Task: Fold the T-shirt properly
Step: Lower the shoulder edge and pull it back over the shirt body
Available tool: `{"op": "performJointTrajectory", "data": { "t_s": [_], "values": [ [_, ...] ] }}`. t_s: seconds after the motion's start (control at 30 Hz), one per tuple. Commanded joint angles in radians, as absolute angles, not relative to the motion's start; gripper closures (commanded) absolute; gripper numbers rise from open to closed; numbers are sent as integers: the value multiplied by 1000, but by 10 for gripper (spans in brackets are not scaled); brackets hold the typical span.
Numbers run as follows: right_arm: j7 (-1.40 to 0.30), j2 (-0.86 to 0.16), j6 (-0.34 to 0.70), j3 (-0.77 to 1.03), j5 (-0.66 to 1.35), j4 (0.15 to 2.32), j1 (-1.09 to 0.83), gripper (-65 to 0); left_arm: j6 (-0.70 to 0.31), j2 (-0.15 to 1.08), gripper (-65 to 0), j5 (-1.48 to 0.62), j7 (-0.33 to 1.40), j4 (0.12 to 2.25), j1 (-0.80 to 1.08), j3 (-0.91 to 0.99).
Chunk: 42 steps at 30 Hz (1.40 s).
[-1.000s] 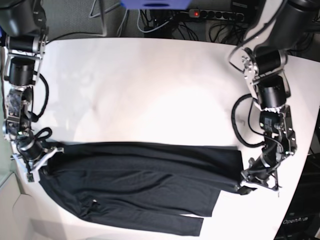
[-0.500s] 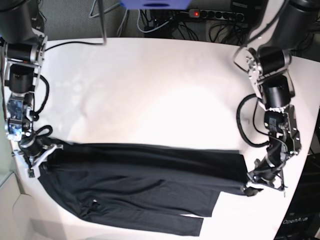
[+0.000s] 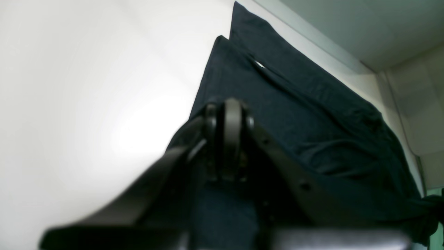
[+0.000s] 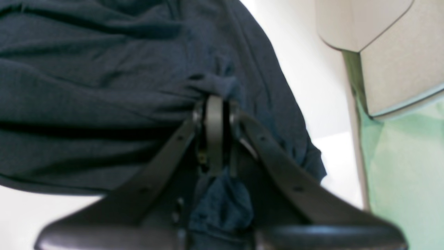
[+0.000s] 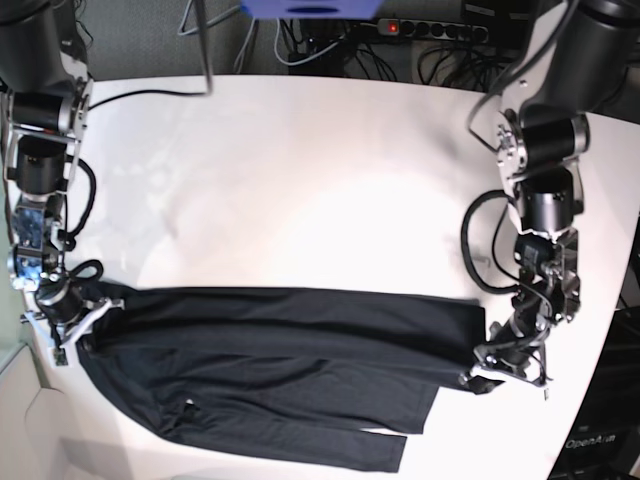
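Across the near half of the white table (image 5: 300,170) lies the black T-shirt (image 5: 280,370), stretched flat in a long band, its lower hem near the picture's bottom edge. Each end is held by an arm bent down from the table's side. Left jaws (image 5: 492,368) pinch one end's edge; right jaws (image 5: 72,322) pinch bunched cloth. Both wrist views are blurred, fingers (image 4: 215,132) pressed together.

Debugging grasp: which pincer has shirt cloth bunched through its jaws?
The right pincer: black knit shirt fabric hangs bunched below its jaws. The left pincer pinches a flat edge.
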<state>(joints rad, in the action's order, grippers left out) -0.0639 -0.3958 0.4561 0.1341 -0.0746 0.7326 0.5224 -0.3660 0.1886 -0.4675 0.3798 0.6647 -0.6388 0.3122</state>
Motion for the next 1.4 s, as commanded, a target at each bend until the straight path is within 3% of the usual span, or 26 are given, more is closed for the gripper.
{"op": "performJointTrajectory", "data": {
  "t_s": [0.0, 0.17, 0.4, 0.5, 0.83, 1.13, 1.2, 1.37],
  "values": [
    [-36, -414, 458, 136, -65, 750, 559, 0, -375, 208, 0, -481, 352, 682, -679, 312],
    [-36, -406, 458, 137, -110, 750, 561, -19, -374, 217, -22, -481, 351, 680, -691, 312],
    [-39, -386, 458, 142, -160, 750, 553, -262, -378, 213, -354, -489, 340, 687, -702, 317],
    [-41, -392, 458, 142, -162, 750, 550, -320, -381, 211, -411, -489, 332, 691, -702, 317],
    [-35, -410, 458, 263, -160, 754, 463, -314, -383, 168, -396, -487, 331, 694, -618, 312],
    [-35, -409, 458, 269, -160, 751, 453, -35, -381, 137, -136, -481, 331, 680, -611, 311],
    [-35, -409, 458, 269, -160, 750, 453, 0, -378, 136, -128, -481, 331, 677, -613, 311],
    [-35, -398, 458, 268, -162, 733, 446, 0, -377, 145, -128, -481, 225, 529, -645, 248]
  ]
}}
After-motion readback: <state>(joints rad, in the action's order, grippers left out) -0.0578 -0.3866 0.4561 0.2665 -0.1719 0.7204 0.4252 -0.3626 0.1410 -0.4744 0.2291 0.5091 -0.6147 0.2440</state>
